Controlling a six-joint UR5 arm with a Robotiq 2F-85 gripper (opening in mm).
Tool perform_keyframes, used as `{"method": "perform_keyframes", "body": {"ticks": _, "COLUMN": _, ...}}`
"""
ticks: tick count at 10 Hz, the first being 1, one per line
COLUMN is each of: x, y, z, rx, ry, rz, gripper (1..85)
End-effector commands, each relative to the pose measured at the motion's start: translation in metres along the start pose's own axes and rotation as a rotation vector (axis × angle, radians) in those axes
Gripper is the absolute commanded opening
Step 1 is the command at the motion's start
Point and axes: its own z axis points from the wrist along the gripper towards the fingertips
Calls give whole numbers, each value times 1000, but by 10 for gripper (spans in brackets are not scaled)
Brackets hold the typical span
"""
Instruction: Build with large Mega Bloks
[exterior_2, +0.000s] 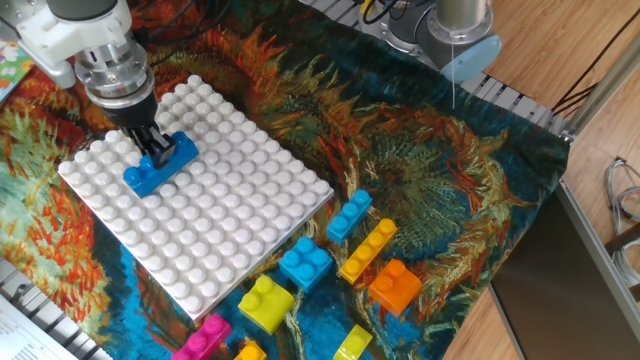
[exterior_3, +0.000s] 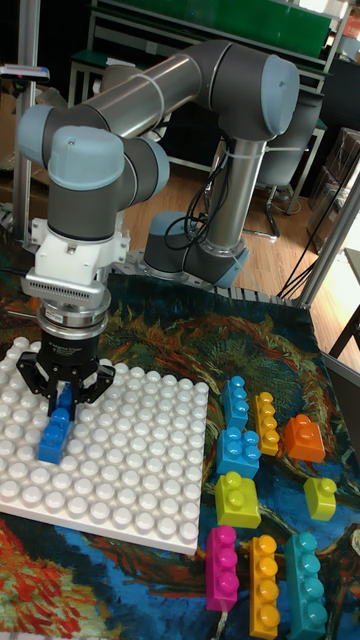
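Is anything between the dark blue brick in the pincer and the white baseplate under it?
Nothing visible. The pincer grips the dark blue brick directly over the baseplate, whose studs carry no other bricks. The loose bricks, such as the orange brick, lie off the plate on the cloth.

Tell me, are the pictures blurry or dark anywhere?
Fixed view: sharp and evenly lit, the blue brick and white plate clear. Tall fixed view: table bright, but the room behind the arm is dim.

White baseplate, dark blue brick, black claw — all on a cloth swirled orange and teal.
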Motion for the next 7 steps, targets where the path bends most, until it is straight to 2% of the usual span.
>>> {"method": "perform_keyframes", "body": {"ticks": 1, "x": 0, "y": -1, "z": 0, "rx": -11, "ry": -7, "rz": 3, "gripper": 13}}
{"method": "perform_keyframes", "body": {"ticks": 7, "x": -4, "y": -1, "z": 3, "rx": -8, "ry": -11, "rz": 3, "gripper": 13}}
